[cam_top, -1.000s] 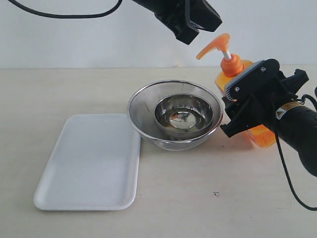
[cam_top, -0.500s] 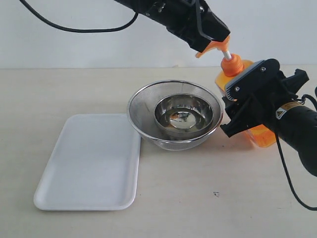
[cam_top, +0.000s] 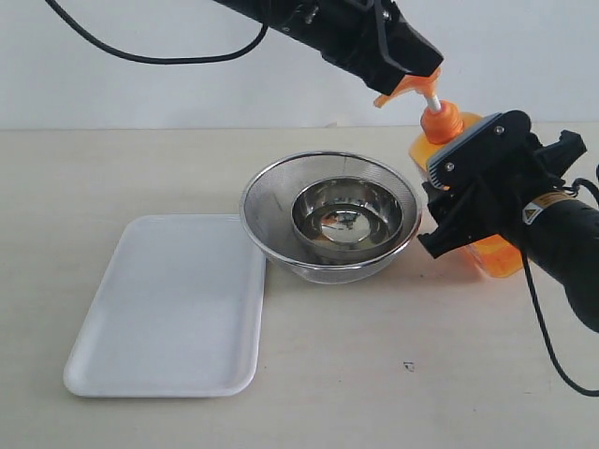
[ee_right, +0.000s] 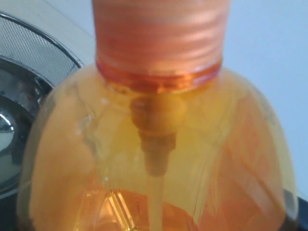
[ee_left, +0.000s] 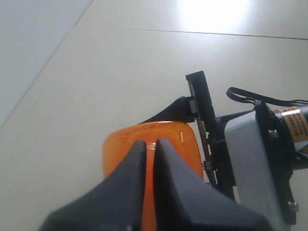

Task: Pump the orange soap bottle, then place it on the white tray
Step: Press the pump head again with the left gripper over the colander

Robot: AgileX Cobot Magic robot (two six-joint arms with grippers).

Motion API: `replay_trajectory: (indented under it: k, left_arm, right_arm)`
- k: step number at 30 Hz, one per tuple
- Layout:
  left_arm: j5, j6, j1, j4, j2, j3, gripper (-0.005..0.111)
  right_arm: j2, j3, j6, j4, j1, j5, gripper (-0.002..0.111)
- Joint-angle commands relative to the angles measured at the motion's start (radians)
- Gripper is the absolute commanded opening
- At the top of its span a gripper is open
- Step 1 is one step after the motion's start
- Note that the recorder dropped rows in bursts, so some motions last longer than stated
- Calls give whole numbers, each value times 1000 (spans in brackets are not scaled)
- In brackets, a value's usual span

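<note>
over beige table point(cam_top: 140, 168), our closed left gripper point(ee_left: 148, 144) sits straight above the tilted orange soap bottle point(cam_top: 496, 254) (right gripper point(cam_top: 460, 201) clamps it).

My left arm point(cam_top: 318, 23) and right arm point(cam_top: 566, 248) are matte black, with black cables point(cam_top: 140, 56). My right gripper point(cam_top: 445, 210) wears a grey screwed plate point(cam_top: 468, 150) and a yellow label point(cam_top: 536, 211).

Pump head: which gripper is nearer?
Left. The left gripper, shut, rests on top of the pump head; the right gripper is lower, clamped around the orange soap bottle.
</note>
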State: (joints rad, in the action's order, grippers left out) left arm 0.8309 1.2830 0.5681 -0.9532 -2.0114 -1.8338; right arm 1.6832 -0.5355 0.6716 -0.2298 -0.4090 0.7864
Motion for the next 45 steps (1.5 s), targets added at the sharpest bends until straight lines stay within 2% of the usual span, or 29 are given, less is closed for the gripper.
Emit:
replay_trajectory:
  k: [1,28,37,45]
  left_arm:
    - [28,-11,4,22,-40,7,5]
    - [84,-34,4,15,-148,7,5]
    - [64,5,40,-15,-166,7,5]
    - [50,5,41,-6,-173,7,5]
  right_arm:
    - [-7,-5,-7,21,-1,-15,0]
    - [-7,-5,-36,88,-1,-3,0]
    - [-7,-5,-46,109,-1,-3,0]
    - [-7,-5,-55,109,-1,-5,0]
